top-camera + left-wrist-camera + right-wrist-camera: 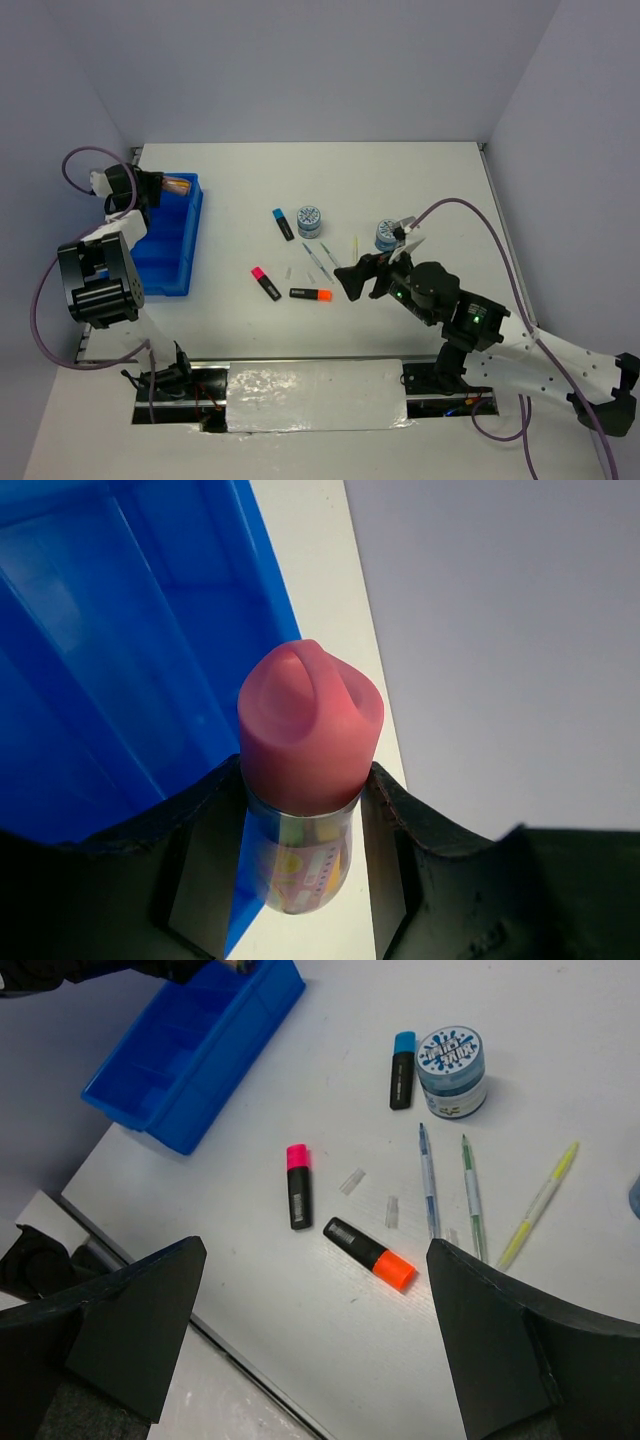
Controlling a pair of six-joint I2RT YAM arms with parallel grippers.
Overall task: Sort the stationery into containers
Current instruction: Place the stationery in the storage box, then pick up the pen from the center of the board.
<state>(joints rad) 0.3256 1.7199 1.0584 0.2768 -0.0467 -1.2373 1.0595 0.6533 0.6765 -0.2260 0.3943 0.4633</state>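
My left gripper (160, 187) (300, 852) is shut on a pink tube (178, 186) (310, 730), holding it over the far end of the blue tray (170, 250) (90, 680) (160, 1080). My right gripper (352, 280) (315, 1340) hangs open above the table and holds nothing. Just ahead of it lies the orange-capped highlighter (311, 294) (370, 1254). Further off lie a pink-capped highlighter (266, 283) (299, 1185), a blue-capped highlighter (283, 223) (402, 1068), two thin pens (317, 262) (428, 1180), a yellow stick (355, 246) (538, 1205) and a lidded jar (309, 220) (451, 1070). A second lidded jar (386, 235) stands by the right wrist.
Two small clear caps (352, 1181) lie between the highlighters and the pens. The table's near edge (230, 1350) runs nearer to me than the right gripper. White walls close the table in at the back and sides. The tray sits against the left wall.
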